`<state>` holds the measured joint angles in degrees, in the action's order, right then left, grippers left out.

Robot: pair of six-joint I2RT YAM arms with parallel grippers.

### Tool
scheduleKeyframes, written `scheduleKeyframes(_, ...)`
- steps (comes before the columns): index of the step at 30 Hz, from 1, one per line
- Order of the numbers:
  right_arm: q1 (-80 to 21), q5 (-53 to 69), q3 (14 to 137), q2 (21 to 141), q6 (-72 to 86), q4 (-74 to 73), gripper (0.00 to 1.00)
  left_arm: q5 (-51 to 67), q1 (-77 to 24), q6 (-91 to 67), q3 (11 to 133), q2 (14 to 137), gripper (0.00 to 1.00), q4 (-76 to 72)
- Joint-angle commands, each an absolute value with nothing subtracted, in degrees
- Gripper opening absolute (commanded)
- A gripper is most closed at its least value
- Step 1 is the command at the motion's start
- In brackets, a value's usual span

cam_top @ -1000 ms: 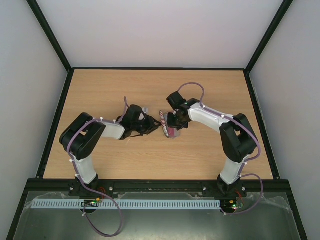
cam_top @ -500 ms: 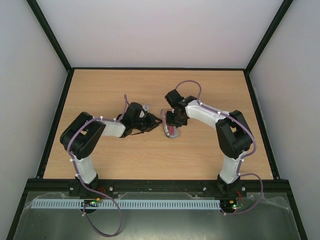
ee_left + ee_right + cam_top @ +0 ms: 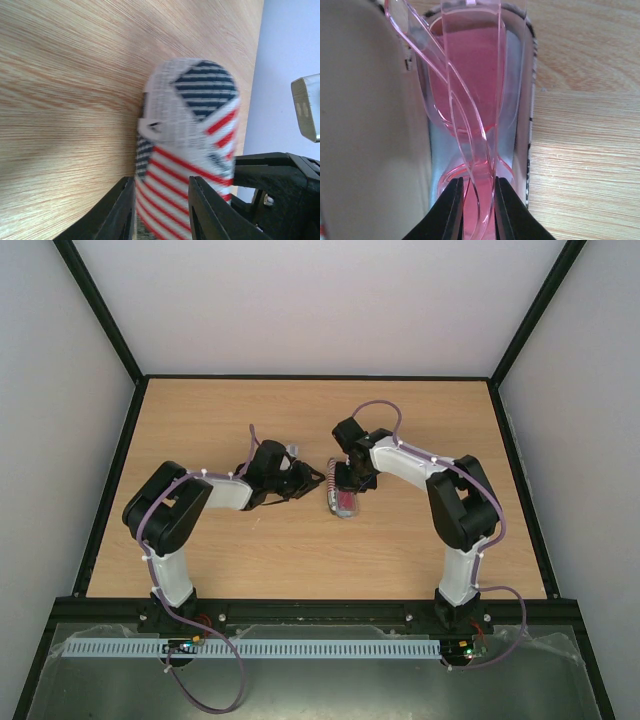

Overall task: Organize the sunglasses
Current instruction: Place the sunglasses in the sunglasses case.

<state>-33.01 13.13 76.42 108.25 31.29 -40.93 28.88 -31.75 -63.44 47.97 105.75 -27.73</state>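
The right pincer (image 3: 476,212) is pressed together on the sunglasses (image 3: 472,65), nipping the translucent pink frame where its folded arms cross, at the near end of the pair. The sunglasses lie inside the open case (image 3: 516,115), lengthwise in it. Their long axis runs along the case's own, straight away from the pincer in the right wrist view and roughly near to far across the table (image 3: 250,410) in the top view. One slim arm curves slantwise over the lenses towards the far left corner of the case. The grey inner face of the lid (image 3: 365,125) stands open along the left side, and the flag-patterned outer cloth shows at the right rim.

The left pincer (image 3: 161,215) is at the case's other side. Its fingers (image 3: 117,215) stand to either side of the striped shell, which looks blurred in the left wrist view. Whether they clamp it cannot be told. The case sits near the middle of the table, between the two pincers.

Compared with a second ago, the case is in about the same spot. The left pincer is still about as close to it. The right arm's elbow has drawn inward, so the forearm now lies more steeply towards the case.
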Motion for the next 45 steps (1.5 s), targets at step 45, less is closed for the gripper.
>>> scheduleKeyframes(45,-32.87,7.34,79.96,109.27,29.85,-48.28,0.12,28.95,-32.40,-63.38,51.07,107.80,0.34,-27.12)
